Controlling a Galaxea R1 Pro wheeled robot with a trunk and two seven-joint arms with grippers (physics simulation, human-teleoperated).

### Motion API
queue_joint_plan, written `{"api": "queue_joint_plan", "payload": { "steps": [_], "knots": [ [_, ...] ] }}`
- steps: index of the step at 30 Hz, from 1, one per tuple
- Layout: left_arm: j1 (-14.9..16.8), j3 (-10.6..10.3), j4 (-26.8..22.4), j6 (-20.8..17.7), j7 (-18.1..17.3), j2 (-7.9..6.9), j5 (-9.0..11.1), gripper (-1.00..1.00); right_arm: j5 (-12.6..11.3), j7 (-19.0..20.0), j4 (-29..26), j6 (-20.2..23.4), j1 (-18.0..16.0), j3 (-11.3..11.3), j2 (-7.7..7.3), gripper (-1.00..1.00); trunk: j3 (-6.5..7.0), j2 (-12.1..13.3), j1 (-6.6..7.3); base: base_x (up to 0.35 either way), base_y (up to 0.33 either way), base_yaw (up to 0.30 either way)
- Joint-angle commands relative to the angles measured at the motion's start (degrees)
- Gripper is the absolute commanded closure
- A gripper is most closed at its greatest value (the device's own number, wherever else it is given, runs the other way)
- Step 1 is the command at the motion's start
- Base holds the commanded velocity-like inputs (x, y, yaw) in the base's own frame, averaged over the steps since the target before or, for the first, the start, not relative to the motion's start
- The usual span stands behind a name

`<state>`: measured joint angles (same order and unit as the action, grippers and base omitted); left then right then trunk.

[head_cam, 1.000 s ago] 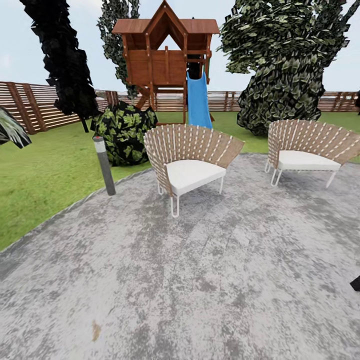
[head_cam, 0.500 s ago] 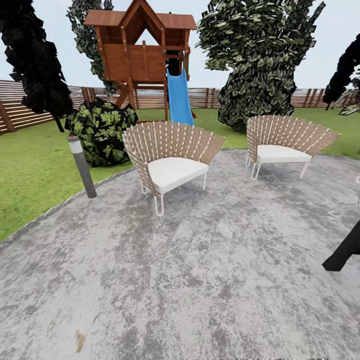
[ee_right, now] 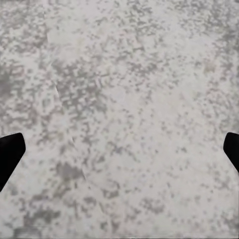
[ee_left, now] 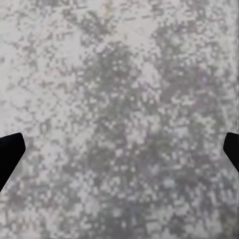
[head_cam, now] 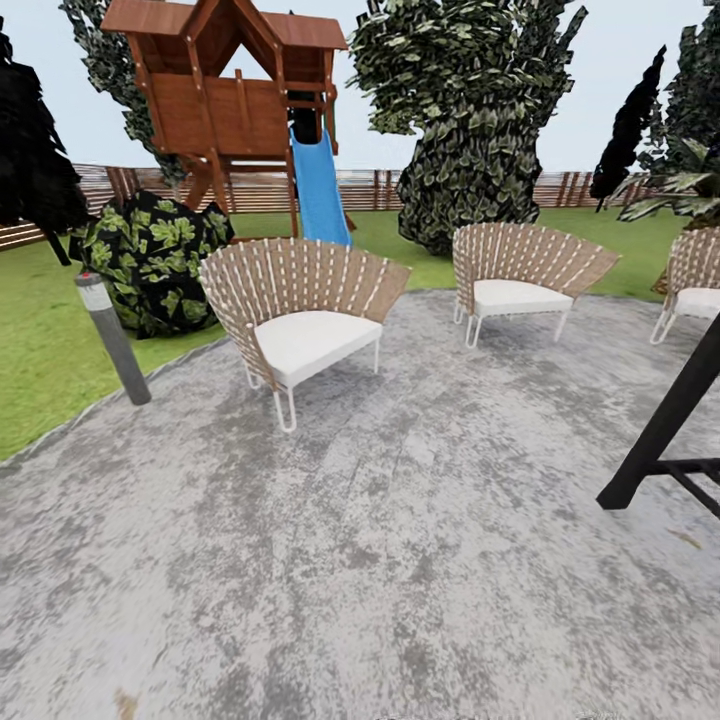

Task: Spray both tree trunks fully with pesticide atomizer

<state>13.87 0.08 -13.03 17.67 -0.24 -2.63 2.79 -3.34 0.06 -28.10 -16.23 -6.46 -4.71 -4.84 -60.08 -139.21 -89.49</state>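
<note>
Three woven fan-backed chairs with white cushions stand on the grey paving: one nearest (head_cam: 300,320), one further back (head_cam: 520,280), and one cut off at the picture's right edge (head_cam: 695,285). One wooden playhouse (head_cam: 225,90) carries one blue slide (head_cam: 320,190). One grey bollard post (head_cam: 113,338) stands at the paving's edge. One round leafy bush (head_cam: 150,260) sits on the grass. One black slanted frame (head_cam: 665,425) shows at the right. One slatted fence (head_cam: 385,188) runs behind. Each wrist view shows two dark fingertips, four altogether
</note>
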Motion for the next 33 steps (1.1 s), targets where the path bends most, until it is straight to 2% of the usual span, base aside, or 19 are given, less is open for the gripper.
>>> {"api": "queue_joint_plan", "payload": {
  "steps": [1, 33],
  "knots": [
    [0.0, 0.0, 0.0, 0.2, 0.0, -0.01, 0.3, -1.00, -0.5, 0.1, 0.0, -0.2, 0.0, -0.1, 0.00, -1.00, -0.09, 0.0, 0.01, 0.000, 0.000, -0.270],
    [0.0, -0.2, 0.0, 0.2, 0.0, -0.01, 0.3, -1.00, -0.5, 0.0, 0.0, -0.2, 0.0, -0.5, -0.02, -1.00, -0.69, 0.0, 0.01, 0.000, 0.000, -0.286]
  ]
}}
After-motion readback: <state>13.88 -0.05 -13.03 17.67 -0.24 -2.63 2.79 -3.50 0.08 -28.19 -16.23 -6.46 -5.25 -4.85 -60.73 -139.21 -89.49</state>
